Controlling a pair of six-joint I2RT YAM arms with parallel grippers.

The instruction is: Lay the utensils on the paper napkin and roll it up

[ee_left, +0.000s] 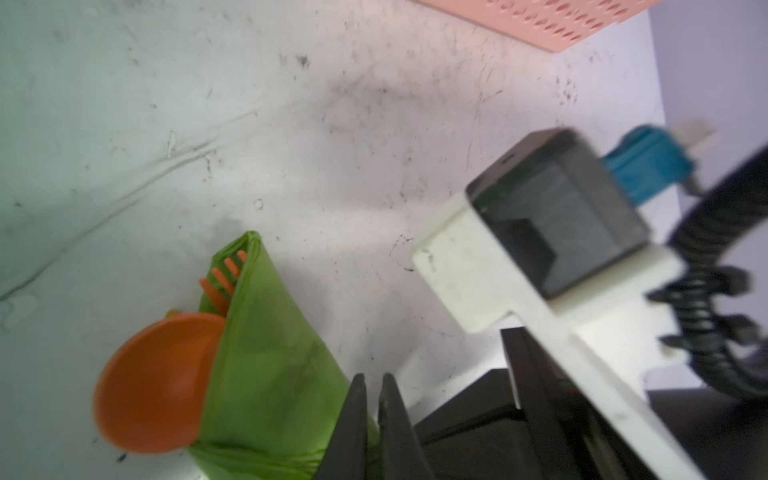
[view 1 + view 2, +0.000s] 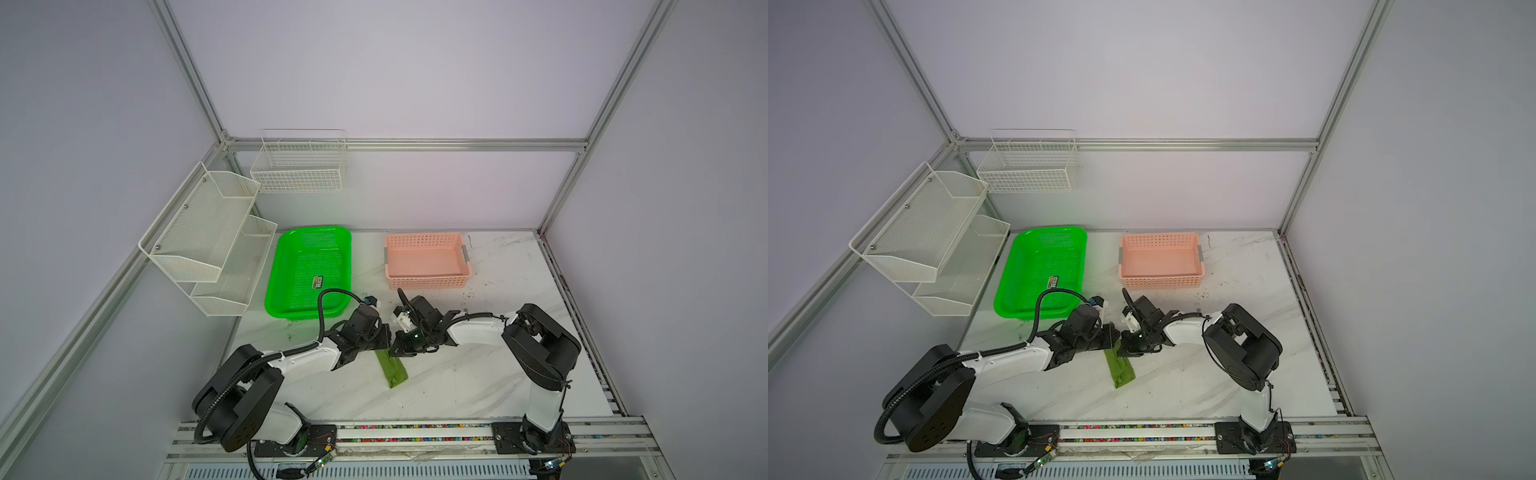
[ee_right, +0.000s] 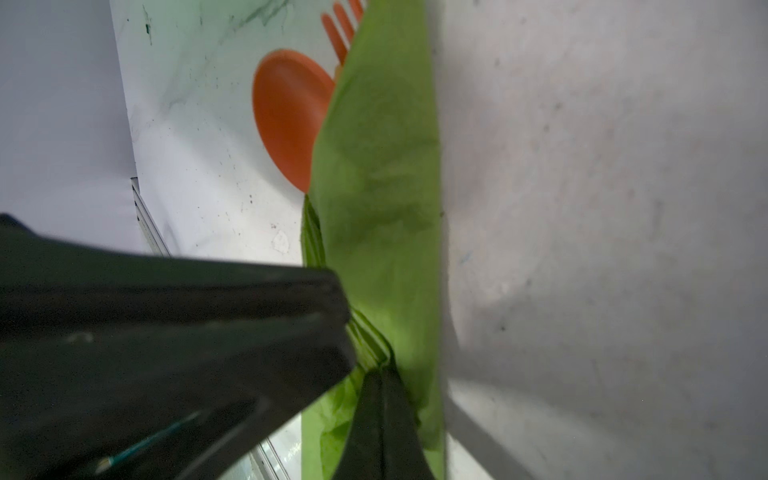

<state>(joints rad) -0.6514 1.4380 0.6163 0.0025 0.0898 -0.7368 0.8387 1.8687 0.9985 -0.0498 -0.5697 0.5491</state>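
- Left wrist view: left gripper [image 1: 374, 386] pinched narrow on the rolled paper napkin [image 1: 270, 365]; spoon [image 1: 158, 382] and fork [image 1: 220, 282] protrude.
- Right wrist view: right gripper [image 3: 382, 382] clamps the napkin partway along.

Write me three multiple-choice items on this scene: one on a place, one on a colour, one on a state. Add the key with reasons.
1. Where on the table does the rolled paper napkin lie?
A. far right corner
B. near the middle
C. at the left edge

2. What colour is the spoon poking out of the roll?
A. orange
B. blue
C. white

3. The right gripper is:
A. wide open
B. shut on the paper napkin
C. shut on nothing

Key:
1 B: in both top views the roll lies centrally, where the two arms meet.
2 A: both wrist views show its orange bowl beside the green roll.
3 B: in the right wrist view its fingers pinch the roll partway along.
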